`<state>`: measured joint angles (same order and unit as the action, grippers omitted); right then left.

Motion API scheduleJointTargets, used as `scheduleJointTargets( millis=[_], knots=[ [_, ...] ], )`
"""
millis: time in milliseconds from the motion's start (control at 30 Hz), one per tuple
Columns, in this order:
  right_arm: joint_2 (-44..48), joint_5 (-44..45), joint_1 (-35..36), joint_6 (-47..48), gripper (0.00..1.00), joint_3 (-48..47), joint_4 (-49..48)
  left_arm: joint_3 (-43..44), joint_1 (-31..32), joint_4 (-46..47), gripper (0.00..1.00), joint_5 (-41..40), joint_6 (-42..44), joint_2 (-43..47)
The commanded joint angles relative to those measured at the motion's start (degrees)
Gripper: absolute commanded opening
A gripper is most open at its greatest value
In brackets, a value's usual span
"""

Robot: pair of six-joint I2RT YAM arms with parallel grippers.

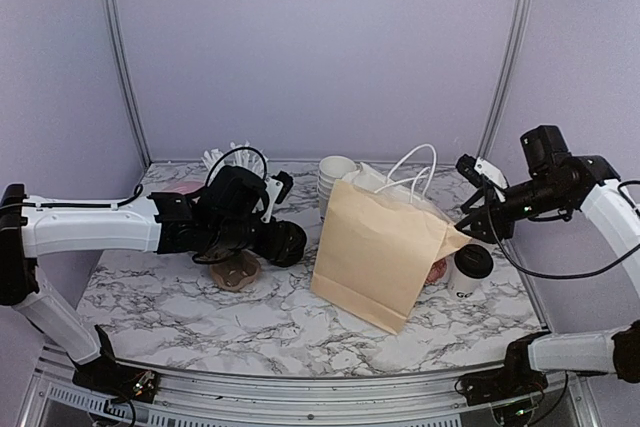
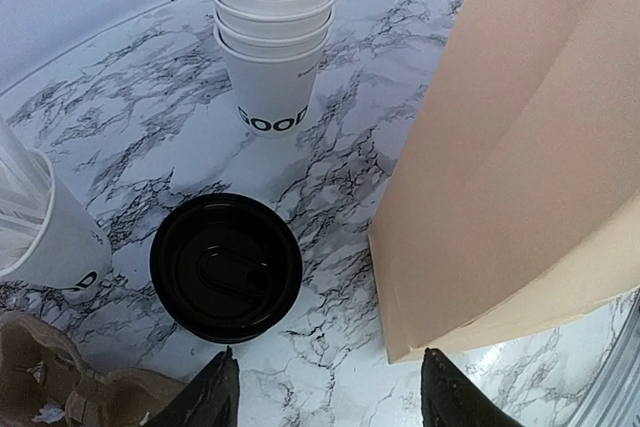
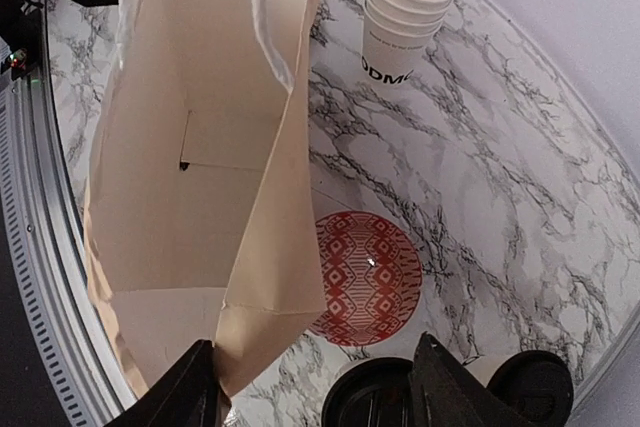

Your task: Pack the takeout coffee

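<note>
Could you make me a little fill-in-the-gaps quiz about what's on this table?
Seen from the left wrist, the coffee cup has a ___ lid.
The brown bag stands open with ___ inside it.
The round patterned disc lying beside the bag is mostly ___.
Missing words: black; nothing; red.

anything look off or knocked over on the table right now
The brown bag leans askew instead of standing upright, its top edge slanting down toward the right claw. Nothing looks spilled or damaged.

Tan bag (image 1: 375,247); black coffee lid (image 2: 226,267); marbled table (image 1: 200,317).
</note>
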<state>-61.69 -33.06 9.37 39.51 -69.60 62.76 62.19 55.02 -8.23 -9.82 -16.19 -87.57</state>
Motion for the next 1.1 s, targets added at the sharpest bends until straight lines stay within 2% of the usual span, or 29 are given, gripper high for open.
scheduleJointTargets(
  millis=[0,267,533,767,1067],
  knots=[
    [-1.68,3.92,-0.30,0.75,0.62,5.67,-3.09,-0.09,0.03,1.49,0.62,3.54,0.65,0.26],
    [-7.98,-1.69,-0.05,-0.25,0.59,5.44,-8.90,-3.25,3.91,1.54,0.61,4.81,-0.47,5.14],
    [-4.67,-12.70,3.10,4.56,0.60,1.84,-2.41,-5.14,6.05,-0.61,0.61,0.49,-2.37,9.34],
    [-2.02,-14.97,6.71,4.64,0.66,2.72,-1.98,-3.99,6.06,-5.66,0.61,-2.28,-2.55,14.74],
    [-7.08,-17.09,8.56,0.21,0.67,-4.93,-5.18,-2.31,5.99,-10.22,0.61,-7.60,-3.02,18.00]
  ],
)
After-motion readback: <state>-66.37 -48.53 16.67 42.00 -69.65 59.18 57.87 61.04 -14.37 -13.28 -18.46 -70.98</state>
